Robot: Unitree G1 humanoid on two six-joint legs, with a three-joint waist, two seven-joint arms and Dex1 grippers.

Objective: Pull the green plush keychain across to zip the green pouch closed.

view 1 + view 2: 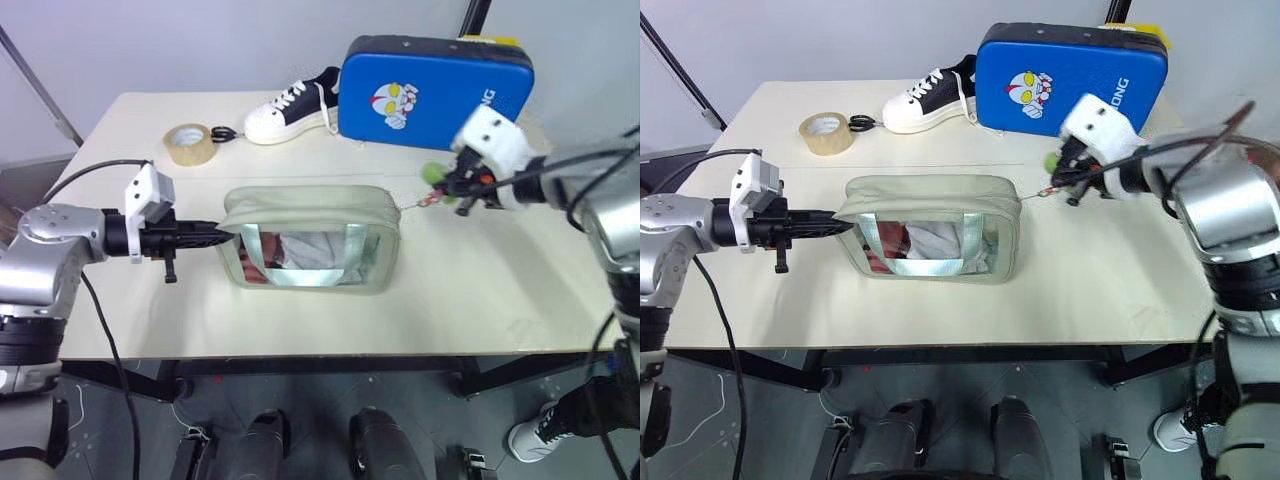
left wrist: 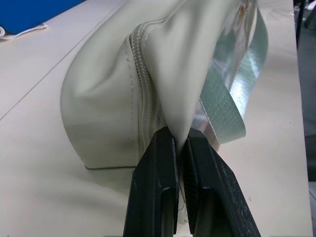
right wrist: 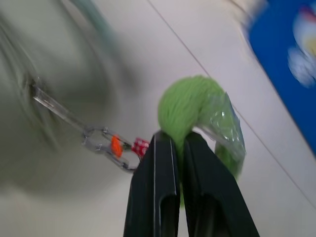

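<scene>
Right wrist view: right gripper (image 3: 180,148) clamped on small lime-green fuzzy plush keychain (image 3: 197,106), short metal chain (image 3: 106,145) running to zipper pull. Left wrist view: left gripper (image 2: 181,148) pinching end fabric of pale sage-green soft rectangular pouch (image 2: 118,98) beside zipper seam. Cream table (image 1: 480,300) — pouch mid-table near front edge; blue hard case (image 1: 435,85), black-and-white sneaker (image 1: 290,105), tan tape roll (image 1: 190,143) along far edge. Arms reaching inward from opposite sides.

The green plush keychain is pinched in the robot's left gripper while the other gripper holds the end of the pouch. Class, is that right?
Not quite. The green plush keychain is pinched in the right gripper, as the right wrist view shows. The left gripper holds the end of the green pouch.
</scene>
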